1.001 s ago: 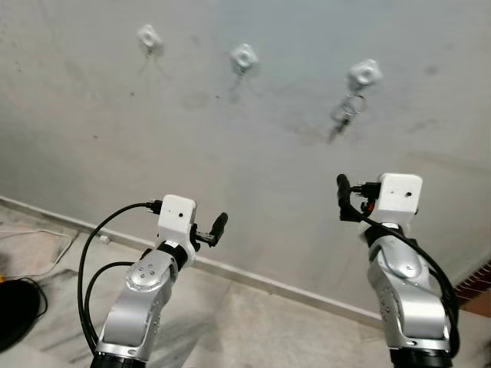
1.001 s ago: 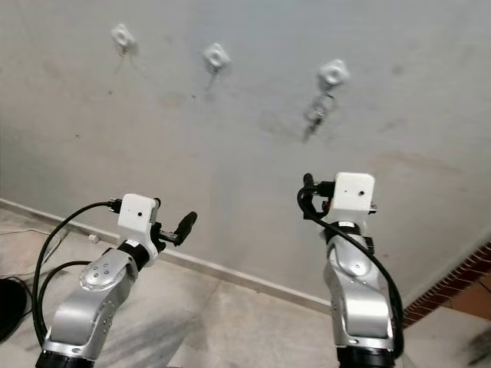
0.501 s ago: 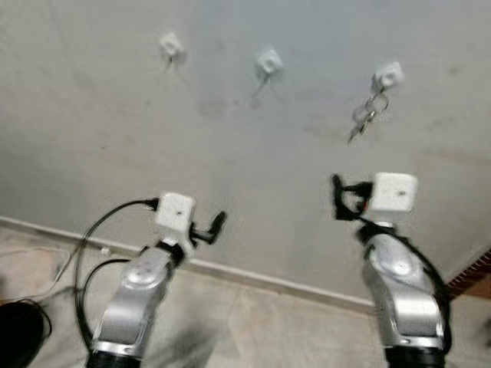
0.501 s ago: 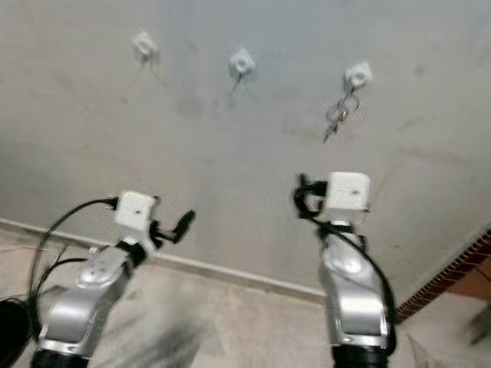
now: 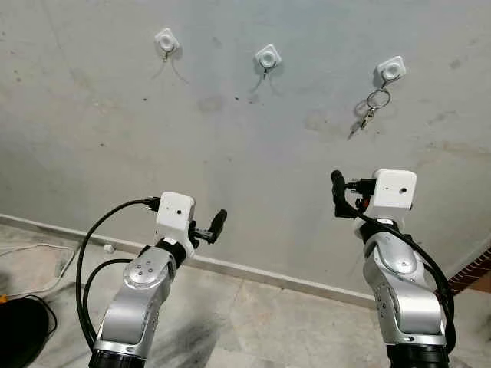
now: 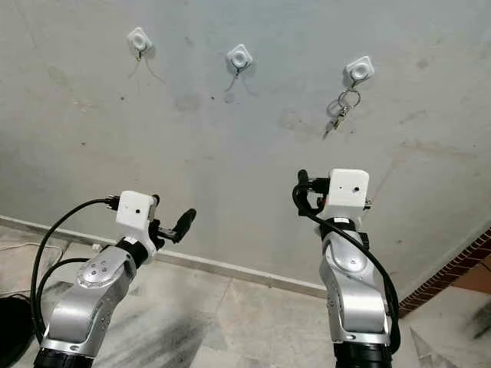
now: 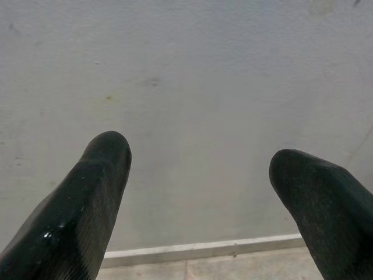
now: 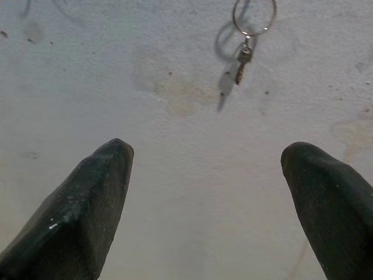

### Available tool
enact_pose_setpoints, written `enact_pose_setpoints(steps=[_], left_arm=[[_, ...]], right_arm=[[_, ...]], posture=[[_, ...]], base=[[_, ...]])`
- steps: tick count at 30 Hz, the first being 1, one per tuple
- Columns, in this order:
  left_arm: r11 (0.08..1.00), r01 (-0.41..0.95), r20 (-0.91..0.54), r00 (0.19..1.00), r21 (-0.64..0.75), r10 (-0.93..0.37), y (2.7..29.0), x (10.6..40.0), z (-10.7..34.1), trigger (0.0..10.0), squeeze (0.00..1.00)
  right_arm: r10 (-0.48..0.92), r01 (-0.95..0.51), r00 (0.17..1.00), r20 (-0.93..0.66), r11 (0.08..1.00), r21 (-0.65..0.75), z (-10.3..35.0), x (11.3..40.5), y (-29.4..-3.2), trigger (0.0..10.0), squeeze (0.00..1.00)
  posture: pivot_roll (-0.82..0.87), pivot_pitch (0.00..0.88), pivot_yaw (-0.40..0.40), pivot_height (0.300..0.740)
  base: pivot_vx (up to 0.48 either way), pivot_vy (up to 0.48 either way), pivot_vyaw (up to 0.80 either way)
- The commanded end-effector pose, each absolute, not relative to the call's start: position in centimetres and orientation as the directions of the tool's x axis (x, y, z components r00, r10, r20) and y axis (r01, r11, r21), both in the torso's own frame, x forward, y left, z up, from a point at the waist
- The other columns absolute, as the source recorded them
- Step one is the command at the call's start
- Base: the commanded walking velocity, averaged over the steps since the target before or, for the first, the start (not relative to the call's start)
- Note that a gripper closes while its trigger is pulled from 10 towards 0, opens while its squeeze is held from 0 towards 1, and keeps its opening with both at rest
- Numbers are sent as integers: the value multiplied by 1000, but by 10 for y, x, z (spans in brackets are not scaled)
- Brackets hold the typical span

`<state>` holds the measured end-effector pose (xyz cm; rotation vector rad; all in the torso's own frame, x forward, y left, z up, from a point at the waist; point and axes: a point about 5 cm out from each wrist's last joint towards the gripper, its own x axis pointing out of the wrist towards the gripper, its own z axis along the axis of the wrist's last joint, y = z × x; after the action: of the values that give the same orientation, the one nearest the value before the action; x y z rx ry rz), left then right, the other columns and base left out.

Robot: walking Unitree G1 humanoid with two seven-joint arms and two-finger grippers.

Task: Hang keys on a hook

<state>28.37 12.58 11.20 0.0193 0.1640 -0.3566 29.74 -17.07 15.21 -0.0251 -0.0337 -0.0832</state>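
Three white hooks are fixed high on the grey wall: a left hook (image 5: 166, 40), a middle hook (image 5: 268, 57) and a right hook (image 5: 391, 69). A key ring with keys (image 5: 370, 107) hangs from the right hook, also seen as the keys (image 8: 246, 48) in the right wrist view. My right gripper (image 5: 337, 193) is raised below and left of the keys, away from the wall, open and empty. My left gripper (image 5: 215, 226) is held lower at the left, open and empty, facing bare wall.
A white skirting board (image 5: 268, 273) runs along the foot of the wall above a pale tiled floor (image 5: 245, 330). A white cable (image 5: 34, 264) and a black object (image 5: 19, 326) lie on the floor at the far left. Brick edging (image 5: 472, 270) shows at the right.
The camera has tilted, so the hooks sit differently in the picture. Both arms hold nearly the same pose, and the keys stay on the right hook.
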Motion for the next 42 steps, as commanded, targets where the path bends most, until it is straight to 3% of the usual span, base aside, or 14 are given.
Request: enact_pose_setpoints(steps=[1,10,42], left_arm=[[935,354,-165,922,-7,-351,124,284,113,10000,0],[936,352,-168,922,-9,-349,124,285,113,10000,0],[932,363,-166,918,-14,-360,120,285,112,10000,0]], right_arm=[[-92,93,995,28,995,-21,152,296,-173,10000,0],[-94,94,995,24,995,-22,152,297,-173,10000,0],[-104,106,993,62,994,-36,161,301,-174,10000,0]], posture=[[132,0,-31,740],[134,0,-34,740],[126,0,-37,740]], base=[[0,0,0],[-232,0,-543],[-244,0,0]])
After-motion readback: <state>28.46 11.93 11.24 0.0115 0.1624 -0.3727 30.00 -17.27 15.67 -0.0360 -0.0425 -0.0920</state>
